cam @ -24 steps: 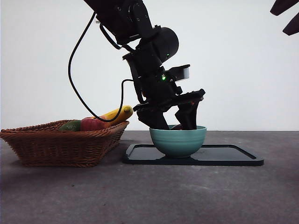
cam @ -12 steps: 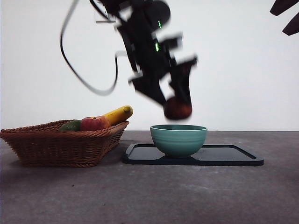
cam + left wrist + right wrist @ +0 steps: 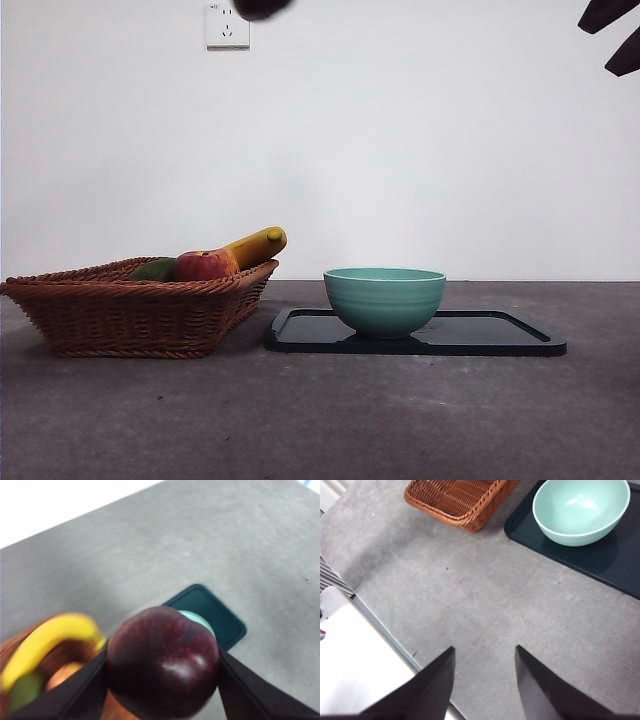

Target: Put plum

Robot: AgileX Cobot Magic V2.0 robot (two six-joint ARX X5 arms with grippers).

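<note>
The left gripper (image 3: pixel 162 672) is high above the tabletop (image 3: pixel 320 420), its fingers (image 3: pixel 75 695) clamped on the plum (image 3: pixel 162 667), one on each flank of the fruit. In the left wrist view the plum fills the middle of the picture, dark maroon and glossy, well clear of everything below it. In the front view only a dark blur at 12 o'clock, at the top edge by the wall socket (image 3: pixel 227 25), shows of that arm; the plum cannot be made out there.

Below, the bowl (image 3: pixel 384 299) stands empty on the left end of the dark tray (image 3: pixel 500 335). In the left wrist view a sliver of the bowl's pale green rim and a corner of the tray peek out from behind the plum.

The basket (image 3: pixel 130 315) sits at about 9 o'clock from the bowl, just beside the tray. It holds a banana (image 3: pixel 255 245) propped over the rim nearest the tray, a red apple (image 3: pixel 203 265) against it, and a green fruit (image 3: pixel 155 269) beside the apple.

The right gripper (image 3: pixel 485 680) waits off to the side, fingers apart over bare tabletop, with the bowl, tray and a basket corner in its view. It shows in the front view as a black tip at 2 o'clock.
</note>
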